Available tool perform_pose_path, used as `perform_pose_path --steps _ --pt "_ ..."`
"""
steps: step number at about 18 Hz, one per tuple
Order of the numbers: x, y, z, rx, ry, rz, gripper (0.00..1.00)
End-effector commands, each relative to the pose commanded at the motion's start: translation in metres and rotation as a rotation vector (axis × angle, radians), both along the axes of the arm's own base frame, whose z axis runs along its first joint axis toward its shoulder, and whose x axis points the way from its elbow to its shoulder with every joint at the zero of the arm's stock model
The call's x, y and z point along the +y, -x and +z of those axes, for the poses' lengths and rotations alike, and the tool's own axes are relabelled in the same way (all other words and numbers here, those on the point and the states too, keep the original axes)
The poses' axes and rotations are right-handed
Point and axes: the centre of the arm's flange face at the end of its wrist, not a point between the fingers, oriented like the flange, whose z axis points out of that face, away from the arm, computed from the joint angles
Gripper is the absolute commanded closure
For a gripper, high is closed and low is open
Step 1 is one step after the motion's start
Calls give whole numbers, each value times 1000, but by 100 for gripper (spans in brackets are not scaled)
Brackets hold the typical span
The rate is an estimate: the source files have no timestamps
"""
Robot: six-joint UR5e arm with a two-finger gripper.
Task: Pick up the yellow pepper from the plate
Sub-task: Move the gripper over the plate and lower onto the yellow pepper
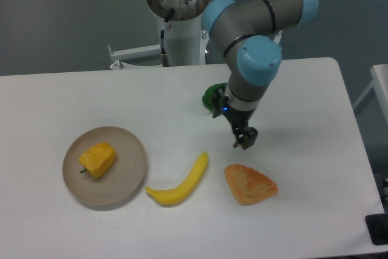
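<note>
The yellow pepper (98, 159) lies on its side on the beige plate (130, 180) at the left of the table, its dark stem pointing toward the front left. My gripper (244, 140) hangs far to its right, above the table between the green pepper and the pastry. Its fingers are wide open with nothing between them. A wide stretch of table and the banana separate it from the plate.
A yellow banana (179, 184) lies just right of the plate. An orange-brown pastry (250, 184) sits below the gripper. A green pepper (211, 96) is partly hidden behind the arm's wrist. The robot's base (179, 22) stands at the table's back edge.
</note>
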Motion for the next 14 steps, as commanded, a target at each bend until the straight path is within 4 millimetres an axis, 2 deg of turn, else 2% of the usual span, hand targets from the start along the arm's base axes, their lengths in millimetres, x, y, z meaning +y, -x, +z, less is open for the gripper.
perform_pose_path --steps 4,7,9,14 --pt "20 -56 -3 10 24 96 0" --pt "33 -88 -4 22 8 137 0" --pt "50 -125 -10 28 -12 230 0" --pt "72 -168 -31 32 -33 326 0"
